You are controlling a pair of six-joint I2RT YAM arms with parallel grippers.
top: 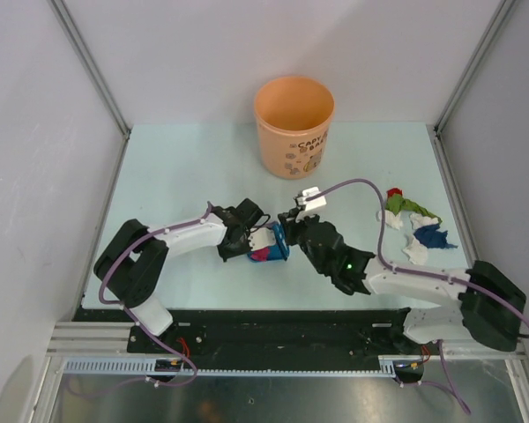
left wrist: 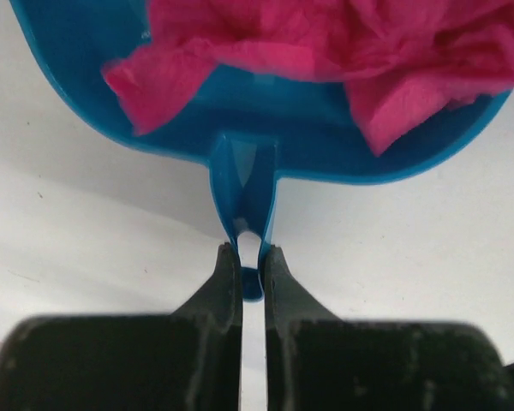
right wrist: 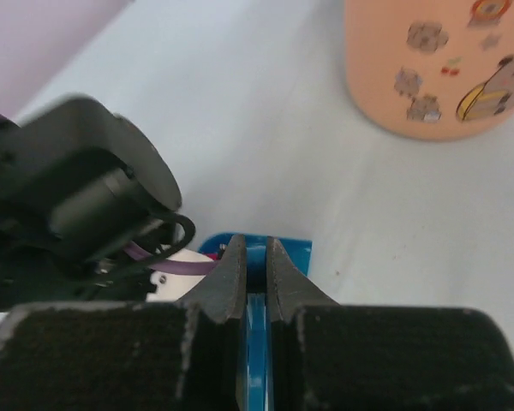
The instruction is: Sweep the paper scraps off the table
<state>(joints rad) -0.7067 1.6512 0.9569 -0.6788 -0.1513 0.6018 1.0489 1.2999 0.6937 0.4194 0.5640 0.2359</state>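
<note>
My left gripper (top: pixel 243 236) (left wrist: pixel 251 253) is shut on the handle of the blue dustpan (top: pixel 273 242) (left wrist: pixel 240 111), which lies on the table (top: pixel 176 176) at centre. Magenta paper scraps (left wrist: pixel 325 43) (top: pixel 259 256) fill the pan. My right gripper (top: pixel 291 231) (right wrist: pixel 256 246) is shut on a blue brush (right wrist: pixel 289 253), right beside the pan's right side. A loose pile of paper scraps (top: pixel 413 220), red, green, white and blue, lies on the table at the right.
An orange bucket (top: pixel 294 123) (right wrist: pixel 437 68) stands upright at the table's far middle. Grey walls close the left, back and right sides. A black and metal rail (top: pixel 247 322) runs along the near edge. The left arm's wrist (right wrist: pixel 86 197) is close to my right fingers.
</note>
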